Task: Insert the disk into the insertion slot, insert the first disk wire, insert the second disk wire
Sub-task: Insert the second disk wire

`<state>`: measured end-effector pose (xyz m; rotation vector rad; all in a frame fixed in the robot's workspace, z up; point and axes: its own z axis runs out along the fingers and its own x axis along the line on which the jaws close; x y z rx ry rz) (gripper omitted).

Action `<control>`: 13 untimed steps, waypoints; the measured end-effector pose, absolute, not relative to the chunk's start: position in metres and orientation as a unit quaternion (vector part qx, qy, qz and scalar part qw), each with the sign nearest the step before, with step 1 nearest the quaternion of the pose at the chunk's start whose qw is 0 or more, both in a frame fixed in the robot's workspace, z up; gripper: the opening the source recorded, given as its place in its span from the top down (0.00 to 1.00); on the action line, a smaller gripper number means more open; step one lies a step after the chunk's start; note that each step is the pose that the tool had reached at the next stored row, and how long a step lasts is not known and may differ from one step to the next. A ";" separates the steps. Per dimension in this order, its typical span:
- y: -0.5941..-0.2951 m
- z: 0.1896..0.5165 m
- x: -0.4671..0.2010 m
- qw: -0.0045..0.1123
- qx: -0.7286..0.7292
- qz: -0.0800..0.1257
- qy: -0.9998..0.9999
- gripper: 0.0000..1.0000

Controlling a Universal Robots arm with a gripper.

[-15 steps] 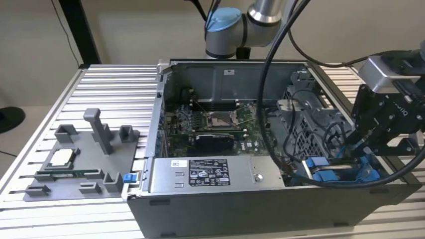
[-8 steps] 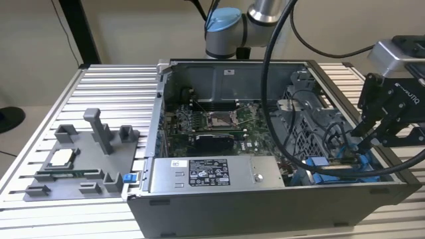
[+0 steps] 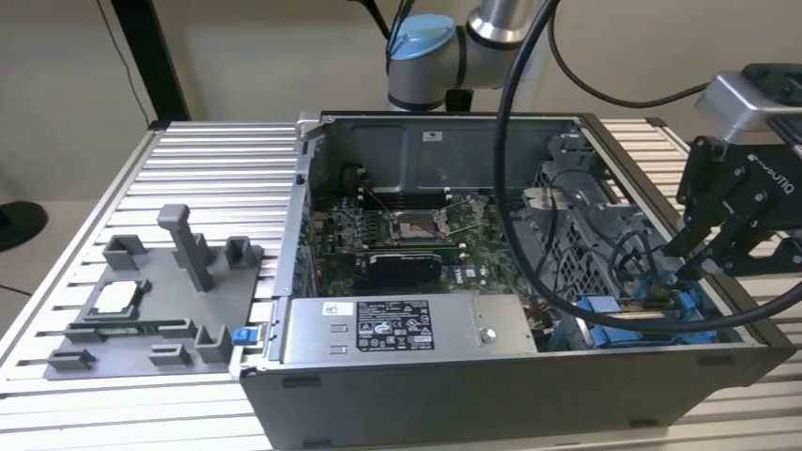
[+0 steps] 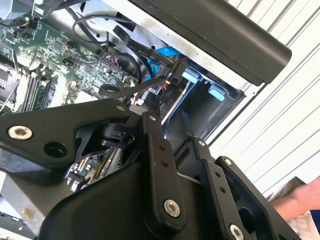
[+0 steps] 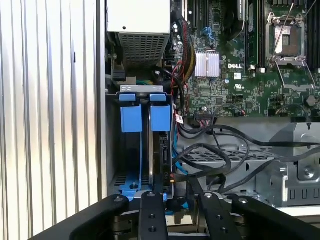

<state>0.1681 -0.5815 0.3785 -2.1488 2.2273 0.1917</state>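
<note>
We're seeing the disk sitting on edge inside the insertion slot. The gripper is hovering just beside it, fingers parted and clearly gripping nothing, and the black cables are seemingly plugged into the disk.

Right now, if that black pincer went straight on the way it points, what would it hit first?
Probably the disk, a flat drive in a bright blue plastic carrier, sitting in the perforated grey metal bay. The black pincer aims into it, though black cables alongside may come first.
</note>
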 end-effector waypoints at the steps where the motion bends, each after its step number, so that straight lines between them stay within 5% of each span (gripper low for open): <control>1: -0.582 0.378 0.168 0.020 -0.693 0.062 0.718 0.00; 13: -0.582 0.378 0.174 0.020 -0.693 0.062 0.718 0.00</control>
